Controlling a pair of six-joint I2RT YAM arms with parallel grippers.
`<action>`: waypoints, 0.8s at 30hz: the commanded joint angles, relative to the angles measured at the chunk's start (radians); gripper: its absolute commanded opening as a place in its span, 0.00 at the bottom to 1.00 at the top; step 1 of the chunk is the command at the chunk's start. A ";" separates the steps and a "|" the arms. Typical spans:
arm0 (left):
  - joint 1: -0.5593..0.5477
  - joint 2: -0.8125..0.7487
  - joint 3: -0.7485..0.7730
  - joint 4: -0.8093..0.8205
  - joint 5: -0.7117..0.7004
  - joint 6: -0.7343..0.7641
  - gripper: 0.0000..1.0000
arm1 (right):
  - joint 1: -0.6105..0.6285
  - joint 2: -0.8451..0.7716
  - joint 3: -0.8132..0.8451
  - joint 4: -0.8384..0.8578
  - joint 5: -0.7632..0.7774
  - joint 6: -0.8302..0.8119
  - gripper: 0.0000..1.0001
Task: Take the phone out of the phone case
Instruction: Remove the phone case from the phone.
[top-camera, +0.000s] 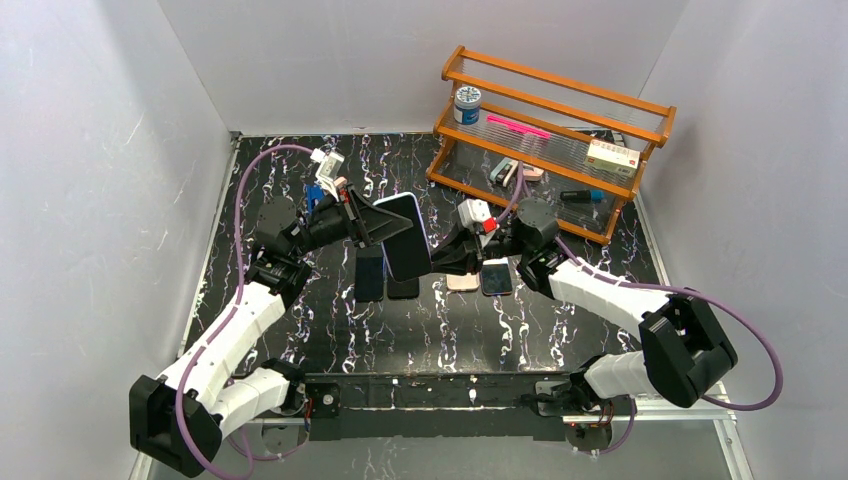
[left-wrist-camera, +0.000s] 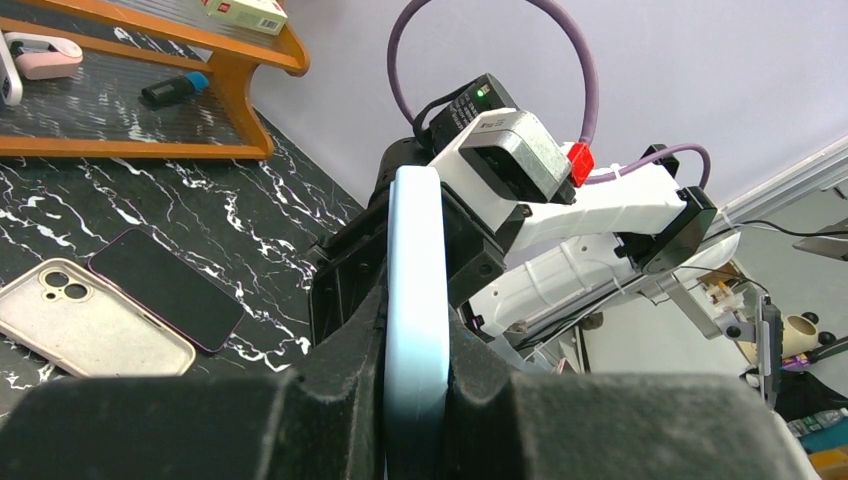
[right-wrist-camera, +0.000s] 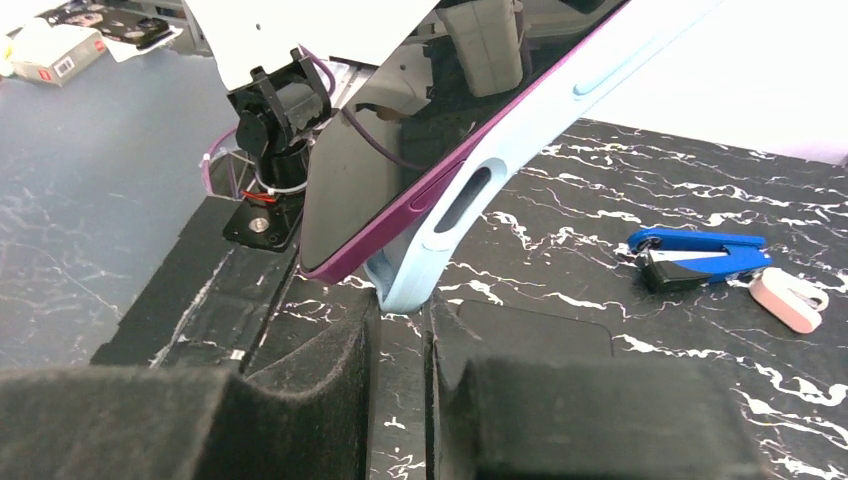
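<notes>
The phone (top-camera: 405, 235) has a dark screen and a purple rim and sits in a light blue case. It is held tilted above the table. My left gripper (top-camera: 372, 225) is shut on the case's edge; in the left wrist view the case (left-wrist-camera: 415, 260) stands edge-on between the black pads (left-wrist-camera: 340, 340). My right gripper (top-camera: 440, 258) is shut on the case's lower corner (right-wrist-camera: 405, 285). In the right wrist view that corner is peeled off the purple phone (right-wrist-camera: 380, 150).
Two dark phones (top-camera: 369, 272) lie under the held phone. A cream case (top-camera: 462, 281) and another phone (top-camera: 496, 276) lie beside them. A wooden rack (top-camera: 550, 130) with small items stands at the back right. A blue stapler (right-wrist-camera: 700, 255) lies at the back left.
</notes>
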 joint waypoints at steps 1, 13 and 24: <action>-0.058 -0.012 -0.004 0.015 0.112 -0.103 0.00 | -0.009 0.008 0.085 0.081 0.157 -0.141 0.01; -0.058 0.009 -0.011 -0.059 0.090 0.026 0.00 | -0.041 -0.010 0.010 0.367 0.187 0.444 0.23; -0.058 -0.001 -0.038 -0.015 0.084 -0.018 0.00 | -0.045 0.113 0.020 0.720 0.223 0.828 0.31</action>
